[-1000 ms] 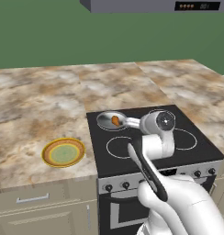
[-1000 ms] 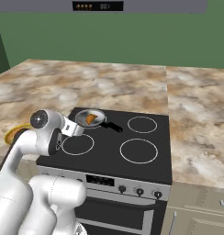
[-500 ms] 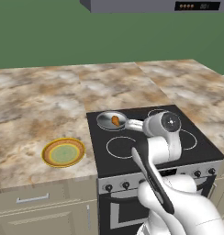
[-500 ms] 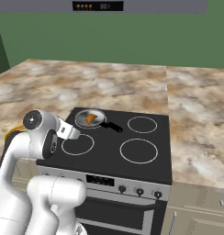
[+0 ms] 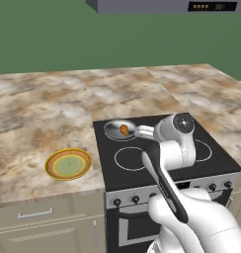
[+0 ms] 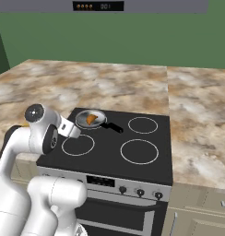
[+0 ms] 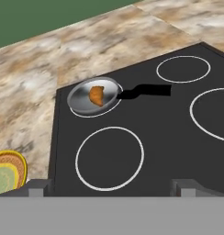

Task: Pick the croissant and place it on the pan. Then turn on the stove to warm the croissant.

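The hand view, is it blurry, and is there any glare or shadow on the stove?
Hand view: sharp, no blur; the stove glass is flat black without glare; the pan shines pale grey around the croissant. Left base view: even light, no clear shadows.

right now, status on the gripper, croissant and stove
Gripper open, holding nothing. Small orange-brown croissant sits in round silver pan on black glass stove. The arm blocks some of the dark front knobs.
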Robot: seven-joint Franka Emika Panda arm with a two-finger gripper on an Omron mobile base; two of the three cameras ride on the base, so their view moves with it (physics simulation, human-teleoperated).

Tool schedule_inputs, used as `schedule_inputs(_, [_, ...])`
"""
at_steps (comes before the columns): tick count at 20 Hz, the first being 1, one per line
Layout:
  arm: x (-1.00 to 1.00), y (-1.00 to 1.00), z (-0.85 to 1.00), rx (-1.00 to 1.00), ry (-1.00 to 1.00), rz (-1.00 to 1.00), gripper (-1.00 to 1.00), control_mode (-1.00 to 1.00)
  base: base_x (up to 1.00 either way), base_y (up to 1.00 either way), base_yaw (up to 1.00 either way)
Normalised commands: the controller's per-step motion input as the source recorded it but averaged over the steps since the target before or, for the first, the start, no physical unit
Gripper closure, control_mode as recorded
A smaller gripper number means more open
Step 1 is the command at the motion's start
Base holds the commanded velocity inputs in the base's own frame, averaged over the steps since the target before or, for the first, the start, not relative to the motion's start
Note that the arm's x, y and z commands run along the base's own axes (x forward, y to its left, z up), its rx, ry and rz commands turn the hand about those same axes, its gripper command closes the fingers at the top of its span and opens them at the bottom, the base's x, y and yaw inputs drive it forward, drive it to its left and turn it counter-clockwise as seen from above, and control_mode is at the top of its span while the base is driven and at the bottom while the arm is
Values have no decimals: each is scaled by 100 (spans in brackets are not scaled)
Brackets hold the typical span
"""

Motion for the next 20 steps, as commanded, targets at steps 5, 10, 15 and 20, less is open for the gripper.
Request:
schedule_inputs(5, [0, 0, 0, 0, 0, 0, -100, -100, 0, 0, 0])
schedule_inputs(10, [0, 0, 0, 0, 0, 0, -100, -100, 0, 0, 0])
schedule_inputs(15, [0, 0, 0, 0, 0, 0, -100, -100, 0, 0, 0])
schedule_inputs(20, [-1, 0, 0, 0, 0, 0, -100, -100, 0, 0, 0])
